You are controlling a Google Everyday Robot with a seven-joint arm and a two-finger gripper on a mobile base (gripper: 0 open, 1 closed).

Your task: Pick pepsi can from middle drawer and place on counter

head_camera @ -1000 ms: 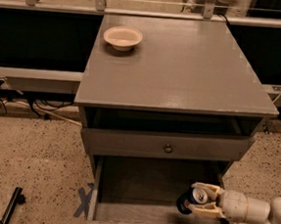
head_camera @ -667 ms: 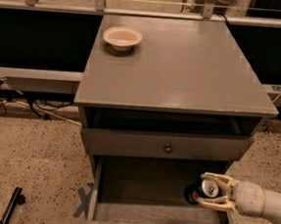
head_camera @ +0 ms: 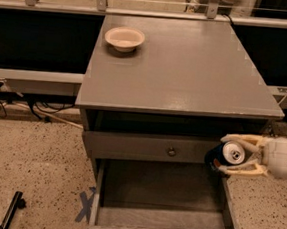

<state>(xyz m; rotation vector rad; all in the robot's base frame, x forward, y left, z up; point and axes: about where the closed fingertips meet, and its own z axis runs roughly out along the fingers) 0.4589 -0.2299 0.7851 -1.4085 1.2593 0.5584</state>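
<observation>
The dark-blue pepsi can (head_camera: pixel 226 155) with its silver top facing me is held in my gripper (head_camera: pixel 235 154), whose cream fingers (head_camera: pixel 242 141) close above and below it. The gripper reaches in from the right and holds the can in the air above the right rear corner of the open middle drawer (head_camera: pixel 161 198), in front of the knobbed drawer front. The drawer's grey floor is bare. The counter (head_camera: pixel 188 65) lies above and behind the can, wide and grey.
A cream bowl (head_camera: pixel 124 37) sits at the counter's back left. The drawer front with a small round knob (head_camera: pixel 171 151) is closed above the open drawer. Blue tape (head_camera: pixel 85 204) and a black object (head_camera: pixel 12 209) lie on the speckled floor at left.
My gripper has lifted the can up out of the drawer and to the right, from the drawer floor to the height of the knobbed drawer front.
</observation>
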